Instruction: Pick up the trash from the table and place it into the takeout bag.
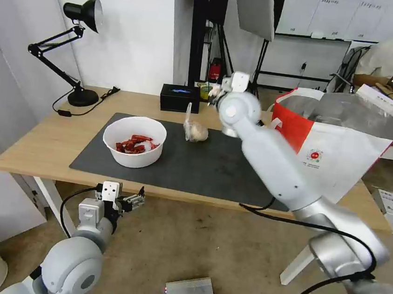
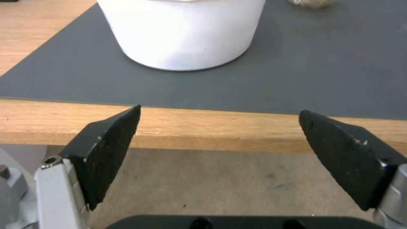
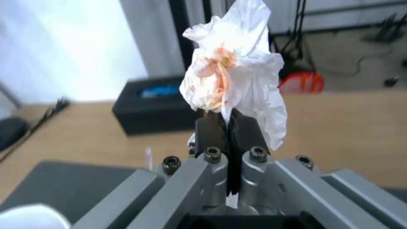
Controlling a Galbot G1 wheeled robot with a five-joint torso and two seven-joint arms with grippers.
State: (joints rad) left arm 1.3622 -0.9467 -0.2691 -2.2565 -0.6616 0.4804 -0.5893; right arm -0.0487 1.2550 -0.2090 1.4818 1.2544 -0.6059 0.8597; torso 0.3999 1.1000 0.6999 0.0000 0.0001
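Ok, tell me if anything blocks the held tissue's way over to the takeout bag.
Nothing visible does. The right gripper is shut on the crumpled tissue, raised above the table near the black tissue box. The takeout bag stands open to its right, with open air between them.

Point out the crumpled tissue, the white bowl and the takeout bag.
crumpled tissue (image 3: 231,63), right wrist view, stained middle.
white bowl (image 1: 132,159), head view, front wall.
takeout bag (image 1: 345,158), head view, white side panel.

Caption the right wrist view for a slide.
Right gripper shut on a stained crumpled tissue, held above the table.
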